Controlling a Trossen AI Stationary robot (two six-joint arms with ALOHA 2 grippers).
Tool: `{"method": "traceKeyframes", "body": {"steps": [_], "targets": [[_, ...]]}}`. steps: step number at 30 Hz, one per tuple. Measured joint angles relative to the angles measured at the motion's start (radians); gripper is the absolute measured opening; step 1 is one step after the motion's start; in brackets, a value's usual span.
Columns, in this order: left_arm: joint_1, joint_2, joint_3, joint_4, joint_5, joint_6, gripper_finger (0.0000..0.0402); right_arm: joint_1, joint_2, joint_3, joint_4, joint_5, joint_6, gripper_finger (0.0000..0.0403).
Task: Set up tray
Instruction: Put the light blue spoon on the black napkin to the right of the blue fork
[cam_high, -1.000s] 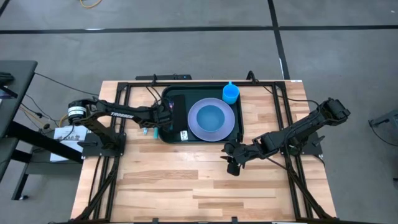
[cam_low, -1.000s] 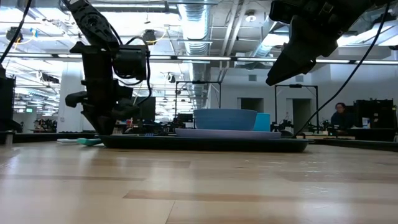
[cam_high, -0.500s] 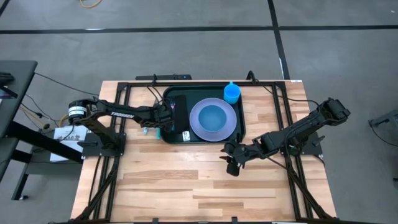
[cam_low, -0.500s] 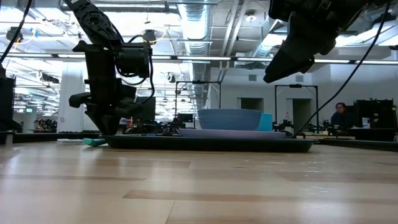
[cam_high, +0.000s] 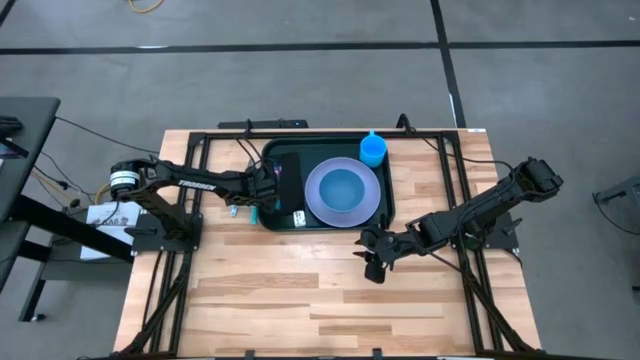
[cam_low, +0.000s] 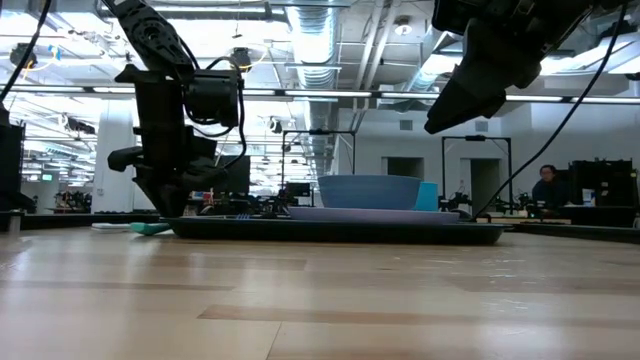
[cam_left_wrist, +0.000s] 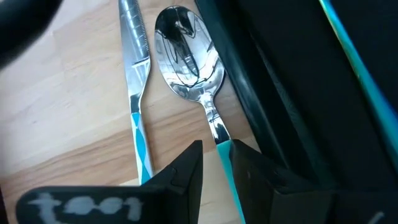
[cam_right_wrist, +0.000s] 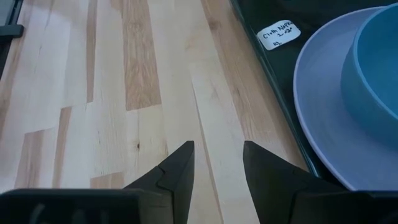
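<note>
The left claw (cam_high: 262, 187) is low at the tray's (cam_high: 385, 210) left rim. In its wrist view the two fingers (cam_left_wrist: 186, 171) stand a narrow gap apart, one on each side of the teal handle of a spoon (cam_left_wrist: 186, 37). The handle runs into that gap, but whether the pads actually press it cannot be told. The spoon lies on the table (cam_high: 300, 300) just beside the tray's rim, bowl up. A knife (cam_left_wrist: 135, 62) with a blue-patterned handle lies alongside it, near but apart.

The right claw (cam_high: 374, 262) hangs above the table in front of the tray's near right corner, well off the surface in the low view. Its fingers (cam_right_wrist: 177, 168) are spread partway with nothing between them, only bare wood beneath.

The tray sits at the far middle of the table, flat on the wood. On it rests a lavender plate (cam_high: 342, 193), and a blue bowl (cam_high: 342, 187) sits in the plate's middle. A narrow black rectangle (cam_high: 291, 178) lies in the tray's left part, beside the plate. A small white label (cam_right_wrist: 277, 34) shows on the tray's floor near its front edge. A blue cup (cam_high: 372, 149) stands at the tray's far right corner; whether it is inside the rim or just outside cannot be told.

A person (cam_low: 548, 188) shows far back in the room.
</note>
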Motion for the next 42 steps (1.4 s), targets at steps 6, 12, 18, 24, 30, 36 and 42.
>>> {"method": "traceKeyframes", "body": {"steps": [6, 12, 18, 24, 30, 36, 42], "targets": [[0.000, 0.000, 0.000, 0.003, -0.005, -0.008, 0.0073, 0.000, 0.000, 0.000, 0.000, 0.000, 0.000, 0.0129], [0.000, 0.000, 0.000, 0.005, -0.008, -0.017, 0.0073, 0.000, 0.000, 0.000, 0.000, 0.000, 0.000, 0.0129], [0.001, -0.006, -0.001, 0.005, -0.015, -0.017, 0.0073, 0.000, 0.000, 0.000, 0.000, 0.000, 0.000, 0.0129], [0.001, -0.025, 0.025, 0.006, -0.024, -0.016, 0.0073, 0.000, 0.000, 0.000, 0.000, 0.001, 0.000, 0.0129], [0.001, -0.030, 0.037, 0.001, -0.025, -0.005, 0.0073, 0.000, 0.000, 0.000, 0.014, -0.014, 0.000, 0.0129], [0.001, -0.030, 0.037, -0.007, -0.044, -0.004, 0.0073, 0.000, 0.000, 0.000, 0.021, -0.015, -0.001, 0.0129], [0.001, -0.021, 0.036, -0.007, -0.047, 0.002, 0.0073, 0.000, 0.000, 0.000, 0.021, -0.017, -0.001, 0.0129]]}}
